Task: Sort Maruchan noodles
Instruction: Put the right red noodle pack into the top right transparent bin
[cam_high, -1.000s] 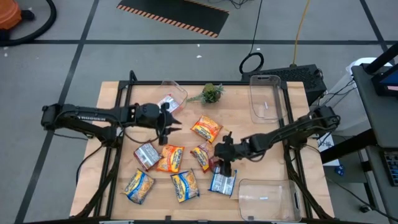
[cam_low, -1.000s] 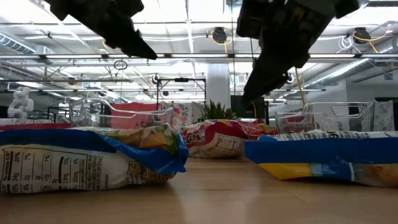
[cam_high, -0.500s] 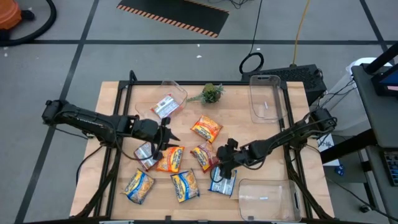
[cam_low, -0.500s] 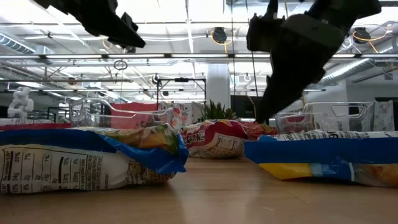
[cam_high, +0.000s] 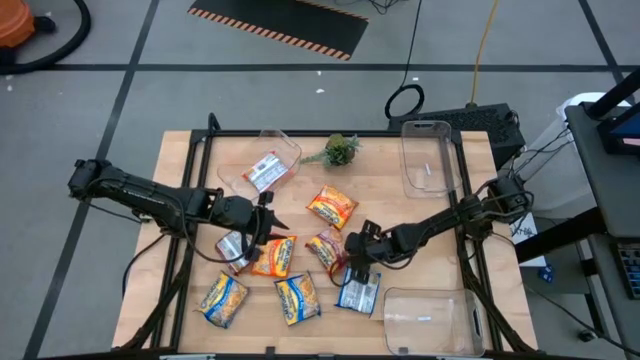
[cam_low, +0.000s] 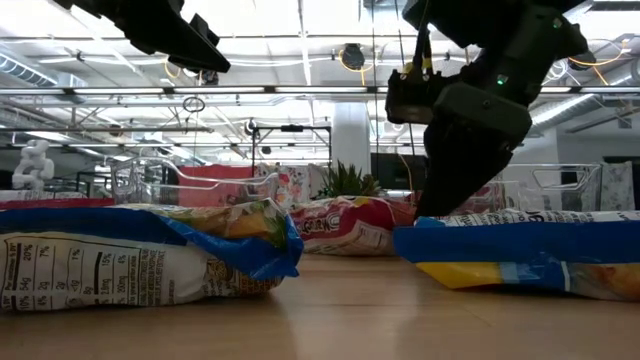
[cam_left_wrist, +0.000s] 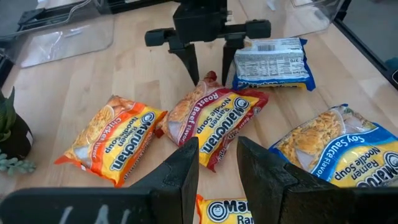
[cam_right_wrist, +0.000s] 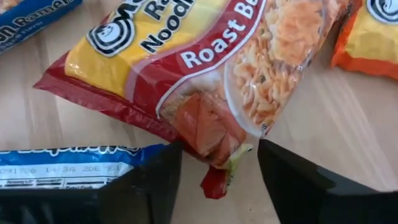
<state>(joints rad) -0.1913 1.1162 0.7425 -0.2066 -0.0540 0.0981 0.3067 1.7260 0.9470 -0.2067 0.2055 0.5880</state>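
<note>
Right end effector (cam_right_wrist: 214, 180) low over table (cam_high: 400, 215), fingers wide, straddling corner of red Roast Beef packet (cam_right_wrist: 205, 74), not closed. Blue-white packet (cam_high: 357, 292) just beside it; orange packet (cam_high: 331, 207) a bit beyond. Left end effector (cam_high: 268, 222) hovers open over orange packet pair (cam_high: 274, 254), silver packet (cam_high: 236, 248) beside.

Right claw (cam_left_wrist: 210, 67) straddles the Roast Beef packet (cam_left_wrist: 214, 127), fingers apart.

Right gripper (cam_high: 350, 268) now lower, fingers astride the red Roast Beef packet (cam_high: 326, 249); left gripper (cam_high: 268, 222) slightly nearer the packets.
</note>
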